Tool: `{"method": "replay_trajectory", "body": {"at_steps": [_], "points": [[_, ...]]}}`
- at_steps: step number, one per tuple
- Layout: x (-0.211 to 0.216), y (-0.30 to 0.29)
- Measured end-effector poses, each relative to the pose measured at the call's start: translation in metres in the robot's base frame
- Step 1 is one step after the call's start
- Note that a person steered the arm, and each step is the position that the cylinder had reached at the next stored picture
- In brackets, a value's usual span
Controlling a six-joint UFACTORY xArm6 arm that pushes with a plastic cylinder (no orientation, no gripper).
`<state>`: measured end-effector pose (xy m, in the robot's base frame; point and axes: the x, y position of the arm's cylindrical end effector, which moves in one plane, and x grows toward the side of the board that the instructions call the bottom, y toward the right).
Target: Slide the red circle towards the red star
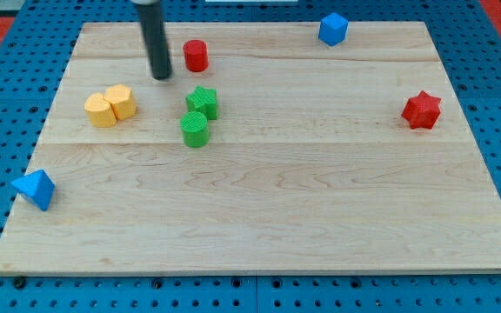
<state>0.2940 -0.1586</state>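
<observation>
Item: my tip [161,76], set just to the view's left of the red circle [196,55], not touching it.

Detail: the arm ends in a bare rod, so there are no jaws to open or close and nothing is held; it works by pushing alone. The tip's place on the circle's left side suits, in my judgement, a push toward the view's right, where the red star [422,109] sits well apart near the board's right edge and slightly lower. Below the tip: green star [203,102] touching green cylinder [195,129]; two yellow blocks [110,105], side by side and touching, to the view's left. Outlying: blue block [333,28] at the top edge, blue pyramid [34,188] at the left edge of the wooden board [320,217]. No block lies directly between circle and star.
</observation>
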Motion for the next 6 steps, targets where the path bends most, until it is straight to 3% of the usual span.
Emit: {"method": "replay_trajectory", "body": {"at_steps": [1, 2, 3, 4, 5, 6], "points": [[-0.03, 0.059], [0.008, 0.192], [0.032, 0.237], [-0.007, 0.19], [-0.016, 0.231], [0.02, 0.313]]}}
